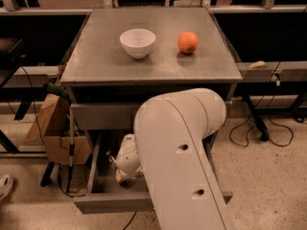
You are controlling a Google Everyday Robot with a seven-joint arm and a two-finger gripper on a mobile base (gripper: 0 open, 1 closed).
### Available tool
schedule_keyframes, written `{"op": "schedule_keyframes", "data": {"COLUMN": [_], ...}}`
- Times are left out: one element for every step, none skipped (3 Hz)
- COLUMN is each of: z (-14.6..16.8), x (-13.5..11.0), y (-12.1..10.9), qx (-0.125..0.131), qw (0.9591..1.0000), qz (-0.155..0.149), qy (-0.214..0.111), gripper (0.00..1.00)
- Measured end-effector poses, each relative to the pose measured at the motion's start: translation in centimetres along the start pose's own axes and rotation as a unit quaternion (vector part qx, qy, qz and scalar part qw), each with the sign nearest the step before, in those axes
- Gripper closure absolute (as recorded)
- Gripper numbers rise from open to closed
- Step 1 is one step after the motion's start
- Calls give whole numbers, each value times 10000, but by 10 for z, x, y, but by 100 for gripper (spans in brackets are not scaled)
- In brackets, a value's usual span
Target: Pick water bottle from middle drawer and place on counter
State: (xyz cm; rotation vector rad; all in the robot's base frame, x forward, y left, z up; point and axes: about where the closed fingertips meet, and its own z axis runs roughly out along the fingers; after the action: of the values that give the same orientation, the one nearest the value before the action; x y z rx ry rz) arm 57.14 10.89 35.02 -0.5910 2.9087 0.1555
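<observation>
The middle drawer (94, 165) is pulled open below the counter (96, 61). My big white arm (177, 147) reaches down into it. My gripper (125, 166) is low inside the drawer, towards its left part, with its pale wrist facing the camera. The water bottle is partly hidden; I can just make it out at the left side of the gripper. A white bowl (137, 42) and an orange fruit (188, 42) stand around the middle of the counter.
The drawer's front panel (110, 202) juts out towards me at the bottom. A closed grey drawer front (103, 116) sits above the open one. A cardboard box (53, 128) and cables lie on the floor at the left, and black table frames stand on both sides.
</observation>
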Motion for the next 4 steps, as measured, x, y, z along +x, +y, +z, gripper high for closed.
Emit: {"op": "schedule_keyframes", "data": {"z": [-5,-17,-42,-86], "x": [2,5,13,26], "y": [-4,-12,-28,-54], "qx": [102,232,183,340], "qw": [9999,9996,9995,9992], "qz": [78,82,37,-130], "qy": [-65,-169,-253,-147], "gripper": [66,89,100,100]}}
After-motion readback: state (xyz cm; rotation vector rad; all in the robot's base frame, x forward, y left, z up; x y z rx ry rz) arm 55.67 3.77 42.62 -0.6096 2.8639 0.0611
